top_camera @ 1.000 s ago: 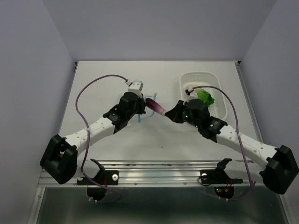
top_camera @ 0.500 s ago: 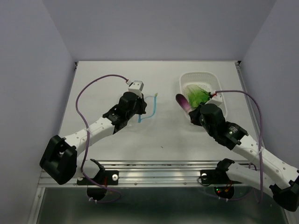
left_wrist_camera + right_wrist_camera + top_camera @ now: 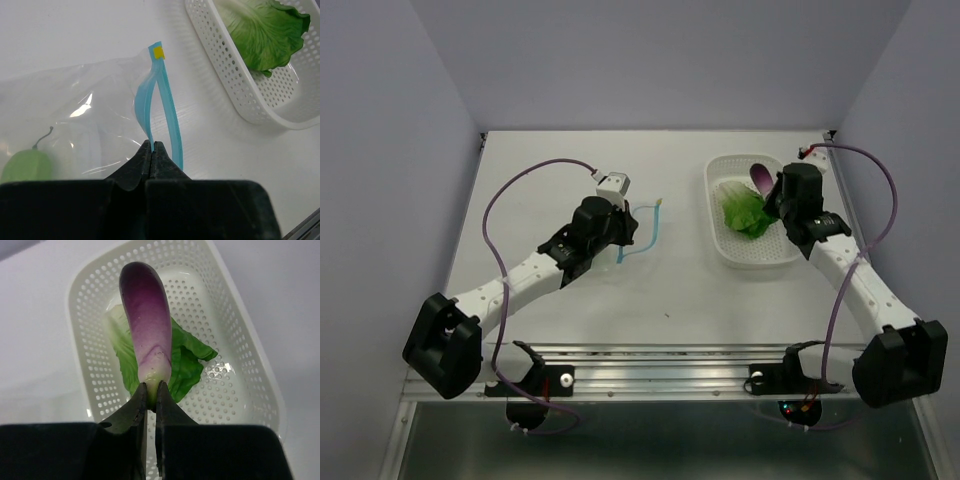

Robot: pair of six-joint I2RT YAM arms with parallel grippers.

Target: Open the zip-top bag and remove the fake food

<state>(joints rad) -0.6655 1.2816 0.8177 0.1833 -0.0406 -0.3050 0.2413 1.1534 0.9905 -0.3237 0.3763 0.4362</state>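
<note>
1. The right gripper point(image 3: 151, 390) has its two black fingers pinched on the pale, whitish stem end of the dark purple, elongated plastic toy vegetable point(image 3: 146, 325). The vegetable sticks straight out ahead of the fingertips.
2. This purple piece hangs over the inside of the white perforated plastic basket point(image 3: 235, 325), toward the basket's far end in the top view. Whether its tip touches anything cannot be told.
3. The light-green and white leafy, cabbage-like plastic piece point(image 3: 187, 360) lies on the basket's floor, under and just beside the purple piece.
4. The left gripper point(image 3: 151, 150) has its fingers pressed together on the thin blue-teal zip strip point(image 3: 167, 125) of the clear, crinkly plastic zip-top bag point(image 3: 75, 115).
5. From the fingertips the strip runs up as two bands that bow apart, then meet again at a small yellow tab, so the mouth stands open there.
6. The bag lies on the white table point(image 3: 570, 310) to the left of the basket in the top view and apart from it. Its zip edge is turned toward the basket.
7. Through the plastic, a pale green rounded piece with a thin stem point(image 3: 27, 167) shows inside the bag, on the side away from the basket.
8. A thin purple cable point(image 3: 495, 215) loops above the left arm, on the side away from the basket.
</note>
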